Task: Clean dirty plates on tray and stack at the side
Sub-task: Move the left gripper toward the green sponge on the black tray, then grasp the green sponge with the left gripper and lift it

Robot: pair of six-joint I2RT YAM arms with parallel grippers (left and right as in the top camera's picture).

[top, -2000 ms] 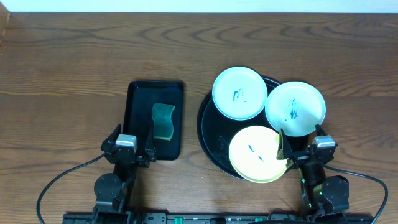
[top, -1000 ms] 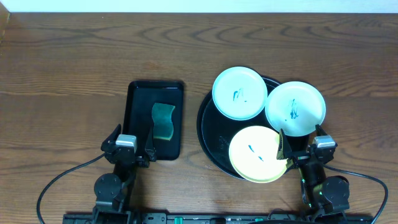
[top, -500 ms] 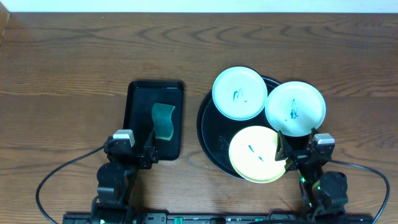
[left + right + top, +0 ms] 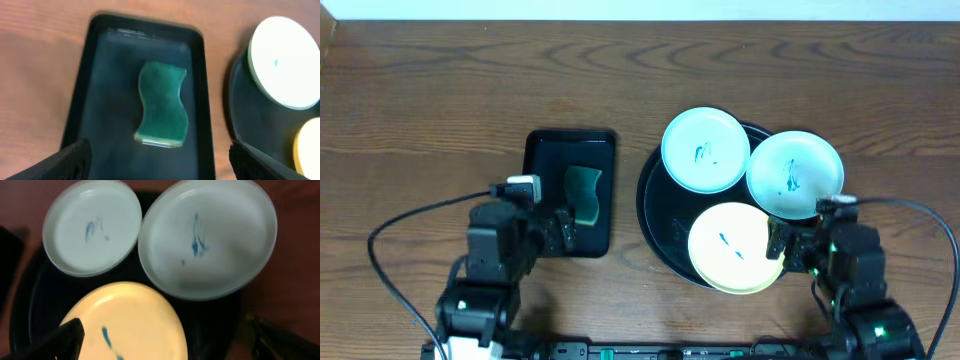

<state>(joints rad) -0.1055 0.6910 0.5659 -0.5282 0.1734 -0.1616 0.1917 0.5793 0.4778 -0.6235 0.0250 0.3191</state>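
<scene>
1. The wooden table (image 4: 420, 90) fills the overhead view, its grain running left to right.
2. The round tray (image 4: 665, 215), glossy black with a raised rim, sits right of centre and has no long axis. All three plates lie on it face up.
3. The rectangular tray (image 4: 542, 190), also black, lies left of the round one and apart from it. Its long axis runs near to far.
4. The right mint plate (image 4: 795, 174) hangs out past the round tray's right rim, over the wood. Its blue scribble runs near to far. It is just beyond the right gripper.
5. The far mint plate (image 4: 706, 150) rests on the tray's far side and touches the right mint plate at the rim. It has a small blue mark near its centre.
6. The yellow plate (image 4: 732, 247) is nearest, at the tray's near edge, with a short blue streak on it.
7. The right gripper (image 4: 162, 325) hangs at the yellow plate's right edge, jaws spread wide and gripping nothing.
8. The left gripper (image 4: 159, 147) hangs over the near end of the rectangular tray, jaws likewise wide apart and empty.
9. The green sponge (image 4: 582, 190), wavy-sided, lies in the rectangular tray with its long axis near to far, just beyond the left gripper.
</scene>
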